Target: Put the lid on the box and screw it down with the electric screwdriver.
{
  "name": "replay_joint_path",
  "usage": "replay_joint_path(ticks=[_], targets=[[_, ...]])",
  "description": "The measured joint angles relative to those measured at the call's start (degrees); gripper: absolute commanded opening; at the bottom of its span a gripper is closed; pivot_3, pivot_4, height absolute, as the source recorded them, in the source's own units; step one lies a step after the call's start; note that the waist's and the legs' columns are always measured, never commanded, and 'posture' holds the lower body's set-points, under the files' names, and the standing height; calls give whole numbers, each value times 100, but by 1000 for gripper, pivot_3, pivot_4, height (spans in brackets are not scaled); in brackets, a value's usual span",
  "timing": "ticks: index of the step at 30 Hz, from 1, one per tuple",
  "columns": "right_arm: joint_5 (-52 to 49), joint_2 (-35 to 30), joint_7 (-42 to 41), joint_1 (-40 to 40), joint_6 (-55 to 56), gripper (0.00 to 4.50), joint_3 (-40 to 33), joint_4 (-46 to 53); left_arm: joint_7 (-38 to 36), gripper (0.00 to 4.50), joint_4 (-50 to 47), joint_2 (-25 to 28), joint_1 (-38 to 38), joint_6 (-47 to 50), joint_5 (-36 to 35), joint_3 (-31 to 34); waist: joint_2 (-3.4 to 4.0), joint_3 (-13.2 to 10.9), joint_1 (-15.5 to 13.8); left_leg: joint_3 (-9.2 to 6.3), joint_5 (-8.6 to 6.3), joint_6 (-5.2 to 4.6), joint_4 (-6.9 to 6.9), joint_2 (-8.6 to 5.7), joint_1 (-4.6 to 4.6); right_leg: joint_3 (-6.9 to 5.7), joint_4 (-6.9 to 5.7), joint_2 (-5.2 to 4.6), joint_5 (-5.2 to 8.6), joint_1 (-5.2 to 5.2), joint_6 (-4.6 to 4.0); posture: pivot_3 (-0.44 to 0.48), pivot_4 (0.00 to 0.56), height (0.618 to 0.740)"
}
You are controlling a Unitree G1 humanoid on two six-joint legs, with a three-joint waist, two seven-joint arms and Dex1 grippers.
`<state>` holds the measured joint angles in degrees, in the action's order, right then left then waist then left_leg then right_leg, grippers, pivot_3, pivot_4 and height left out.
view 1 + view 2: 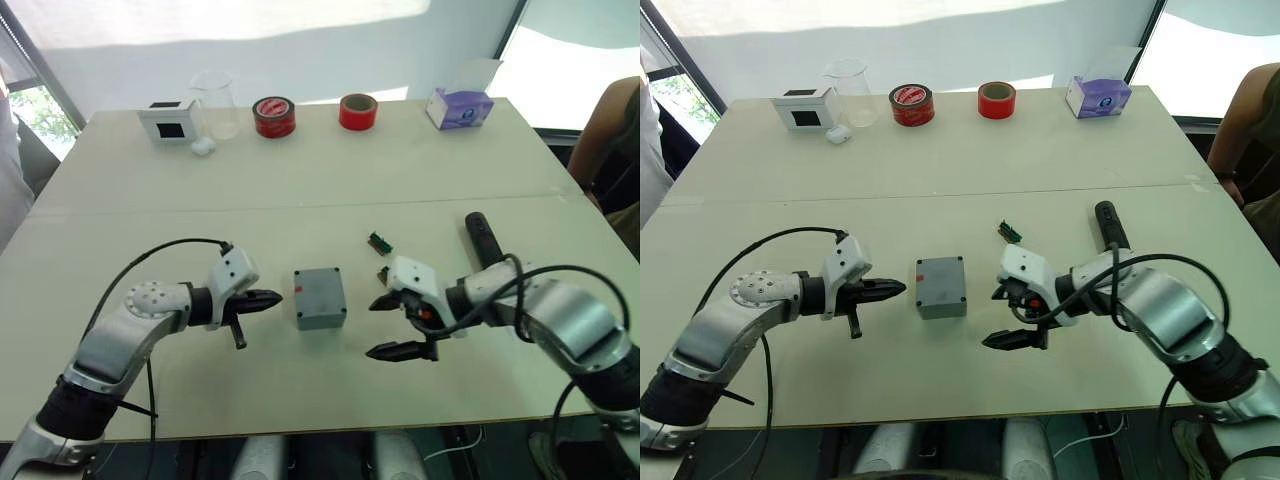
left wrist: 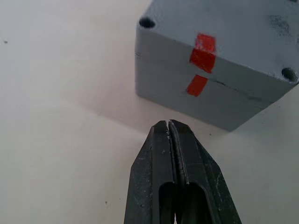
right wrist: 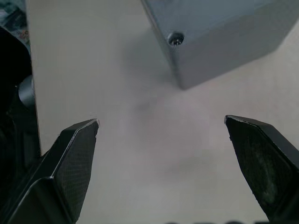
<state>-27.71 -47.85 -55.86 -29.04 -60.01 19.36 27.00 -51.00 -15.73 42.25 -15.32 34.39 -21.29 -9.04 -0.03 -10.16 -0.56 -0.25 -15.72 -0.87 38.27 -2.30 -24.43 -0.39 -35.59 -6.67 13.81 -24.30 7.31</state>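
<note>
- The box sat on the worktop with the lid already seated on top; a seam ran around the side and the red mark crossed it in line
- The left end effector lay just beside the box on its left side, fingers pressed together, not touching it
- The right end effector hung near the box on the opposite side, fingers spread wide, holding nothing
- The electric screwdriver lay on the worktop well beyond the right end effector from the box, not yet picked up
- A screw head appeared to sit in one corner hole; the other holes could not be judged
- Risks, as I judged them: the pen-shaped tool could roll or slip from a poor grip; an unbraced box could slide or turn under the bit; a tilted bit could skip out of the small hole; a nudge from the closed left fingers could shift the lid off the seam
</note>
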Motion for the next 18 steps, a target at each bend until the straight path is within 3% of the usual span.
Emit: replay_joint_path(ticks=[10,14,18], targets=[[-155,591,471,-2,-333,4436,15,104,-331,0,506,-308,-428,-311,289,-343,-5,1,-7,-5,0,-1,4,-5,0,-1,-7,0,0,5,0,0,150,740],[-310,660,555,6,-538,4436,-17,169,-441,0,1141,-785,-934,-575,424,-420,-8,1,-21,-6,0,-1,13,-7,0,-2,-23,1,0,5,0,0,150,740],[-570,868,667,109,-663,4436,-138,401,-533,0,1640,-924,-1213,-1008,667,-512,-10,2,1,-5,1,-1,14,-6,0,-2,-40,2,1,1,0,0,150,740]])
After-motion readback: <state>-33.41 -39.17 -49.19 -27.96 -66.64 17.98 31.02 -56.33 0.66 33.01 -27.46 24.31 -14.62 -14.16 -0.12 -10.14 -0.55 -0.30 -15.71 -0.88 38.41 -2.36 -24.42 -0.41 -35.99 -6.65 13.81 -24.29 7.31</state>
